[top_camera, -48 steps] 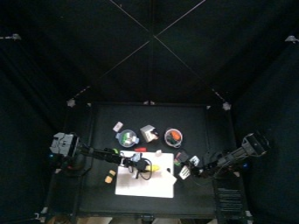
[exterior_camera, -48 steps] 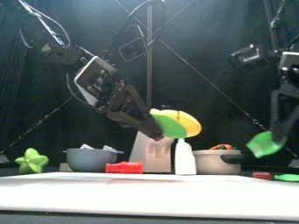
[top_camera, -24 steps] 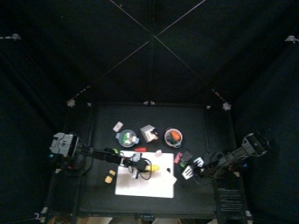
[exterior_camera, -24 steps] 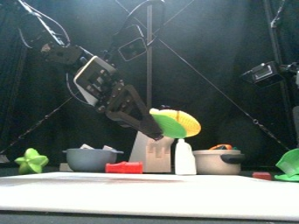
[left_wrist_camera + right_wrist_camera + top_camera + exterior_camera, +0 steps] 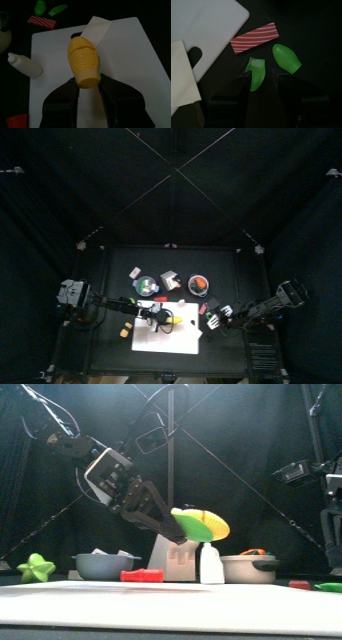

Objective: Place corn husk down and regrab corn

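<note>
**Corn pinched aloft on the left, husk down on the right**

From the top: shows a white cutting board (image 5: 174, 331) at the near edge of the black desk (image 5: 227, 263), with the left tool (image 5: 158, 309) reaching over it from the left and the right tool (image 5: 222, 318) low just off the board's right edge. Too small here to read either tool's jaws.

From the front: finds the left tool (image 5: 168, 522) raised well above the desk, tilted downward and pinching the corn (image 5: 203, 525), yellow with a green side. Behind and below, in a row: a green star (image 5: 35, 568), a grey bowl (image 5: 104, 565), a red block (image 5: 142, 575), a white bottle (image 5: 211, 564) and a grey pot (image 5: 247, 569). At the far right edge, low on the desk, a bit of green husk (image 5: 329, 587).

From the left wrist: confirms jaws closed on the blunt end of the corn (image 5: 83, 62), held above the cutting board (image 5: 137, 55), with a white strip (image 5: 99, 27) beyond its tip.

From the right wrist: shows the right tool (image 5: 261, 80) spread apart, one piece of husk (image 5: 255, 73) lying on the desk between the jaws and a second green piece (image 5: 286, 57) just beside it. Near them, a red-and-white striped block (image 5: 254, 38) and the corner of the cutting board (image 5: 204, 25).
</note>
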Available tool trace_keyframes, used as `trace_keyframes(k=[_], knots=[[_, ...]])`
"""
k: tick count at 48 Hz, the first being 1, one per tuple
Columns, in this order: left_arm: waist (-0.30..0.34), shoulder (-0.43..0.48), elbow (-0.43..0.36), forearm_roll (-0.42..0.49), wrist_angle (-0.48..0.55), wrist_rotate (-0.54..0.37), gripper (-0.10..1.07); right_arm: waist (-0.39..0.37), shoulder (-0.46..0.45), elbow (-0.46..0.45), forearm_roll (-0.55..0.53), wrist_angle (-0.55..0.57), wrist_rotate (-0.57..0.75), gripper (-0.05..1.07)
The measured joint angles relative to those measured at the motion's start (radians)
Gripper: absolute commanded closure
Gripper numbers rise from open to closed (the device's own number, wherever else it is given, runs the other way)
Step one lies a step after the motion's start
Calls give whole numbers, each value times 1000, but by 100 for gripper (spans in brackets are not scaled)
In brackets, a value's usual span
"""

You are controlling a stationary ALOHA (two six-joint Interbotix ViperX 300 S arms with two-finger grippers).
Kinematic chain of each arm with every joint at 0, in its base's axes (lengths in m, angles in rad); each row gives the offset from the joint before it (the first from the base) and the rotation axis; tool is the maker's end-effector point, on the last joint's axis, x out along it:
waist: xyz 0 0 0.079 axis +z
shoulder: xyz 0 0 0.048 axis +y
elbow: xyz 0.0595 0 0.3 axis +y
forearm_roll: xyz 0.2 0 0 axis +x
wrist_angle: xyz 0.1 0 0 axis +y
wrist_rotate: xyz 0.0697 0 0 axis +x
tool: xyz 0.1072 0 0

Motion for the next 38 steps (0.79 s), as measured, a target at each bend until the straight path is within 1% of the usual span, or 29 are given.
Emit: trace_keyframes(k=[5, 9, 14, 19, 25, 30, 38], knots=[[0, 0, 0, 0, 0, 0, 46, 0, 0, -5, -15, -9, 0, 25], [-2, 0, 0, 0, 0, 0, 46, 3, 0, -23, -54, -44, -2, 25], [-2, 0, 0, 0, 0, 0, 46, 9, 2, -52, -153, -121, -3, 25], [-2, 0, 0, 2, 0, 6, 46, 31, 3, -81, -293, -219, -5, 25], [0, -3, 0, 0, -3, 3, 46, 35, 9, -106, -437, -268, 0, 25], [-2, -12, 0, 0, -8, 3, 46, 29, 28, -118, -511, -284, -2, 25], [-2, -21, 0, 2, -20, 2, 46, 0, 71, -146, -580, -308, -2, 25]])
